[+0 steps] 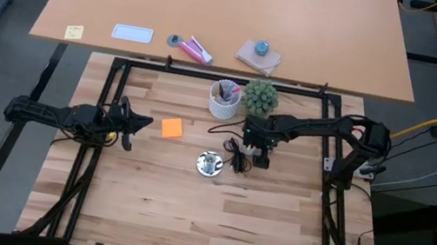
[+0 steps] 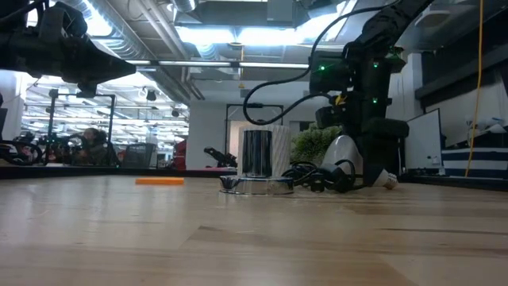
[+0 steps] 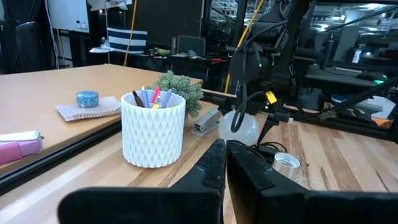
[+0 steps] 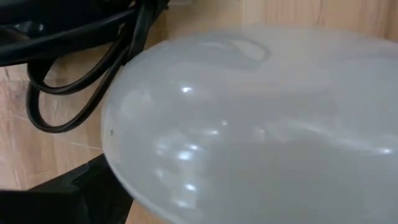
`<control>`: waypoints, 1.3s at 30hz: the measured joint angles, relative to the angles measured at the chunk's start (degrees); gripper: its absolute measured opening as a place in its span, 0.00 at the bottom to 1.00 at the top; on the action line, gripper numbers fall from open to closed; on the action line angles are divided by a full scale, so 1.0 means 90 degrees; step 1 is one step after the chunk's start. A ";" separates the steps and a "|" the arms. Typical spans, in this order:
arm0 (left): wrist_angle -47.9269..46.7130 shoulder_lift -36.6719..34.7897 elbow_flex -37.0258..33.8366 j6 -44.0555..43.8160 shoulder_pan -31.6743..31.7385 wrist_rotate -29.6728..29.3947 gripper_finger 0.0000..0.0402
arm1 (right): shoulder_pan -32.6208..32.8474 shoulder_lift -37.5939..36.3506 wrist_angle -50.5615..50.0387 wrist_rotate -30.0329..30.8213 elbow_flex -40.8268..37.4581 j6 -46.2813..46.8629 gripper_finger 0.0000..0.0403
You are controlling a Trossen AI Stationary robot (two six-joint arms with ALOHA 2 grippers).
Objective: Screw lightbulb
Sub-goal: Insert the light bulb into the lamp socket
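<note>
Wooden table, right hand open at lightbulb, beside cord

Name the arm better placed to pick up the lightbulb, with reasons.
Right. The right gripper is down at the lightbulb, which fills its wrist view, beside the socket. The left gripper hangs shut, far off near the table's left side.

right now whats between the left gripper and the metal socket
In the high view an orange sticky note lies between the left gripper and the metal socket; otherwise bare wood.
</note>
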 joint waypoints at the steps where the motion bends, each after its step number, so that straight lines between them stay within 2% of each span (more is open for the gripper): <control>1: 0.0000 0.0000 0.0000 0.0000 0.0002 0.0000 0.01 | 0.0000 0.0000 0.0000 0.0014 0.0000 -0.0005 0.97; 17: 0.0000 0.0000 0.0000 0.0000 0.0002 0.0000 0.01 | -0.0023 -0.0010 0.0024 0.0218 0.0014 0.0115 0.97; 27: -0.0001 0.0000 0.0000 0.0000 0.0000 0.0000 0.01 | -0.0503 -0.0034 0.0133 0.0163 0.0316 0.0471 0.95; 31: 0.0000 0.0000 0.0000 0.0000 0.0000 0.0000 0.01 | -0.0683 -0.0017 0.0275 -0.0035 0.0316 0.0745 0.87; 39: 0.0000 0.0000 0.0000 0.0000 0.0001 0.0000 0.01 | -0.0795 -0.0017 0.0386 -0.0217 0.0316 0.1111 0.62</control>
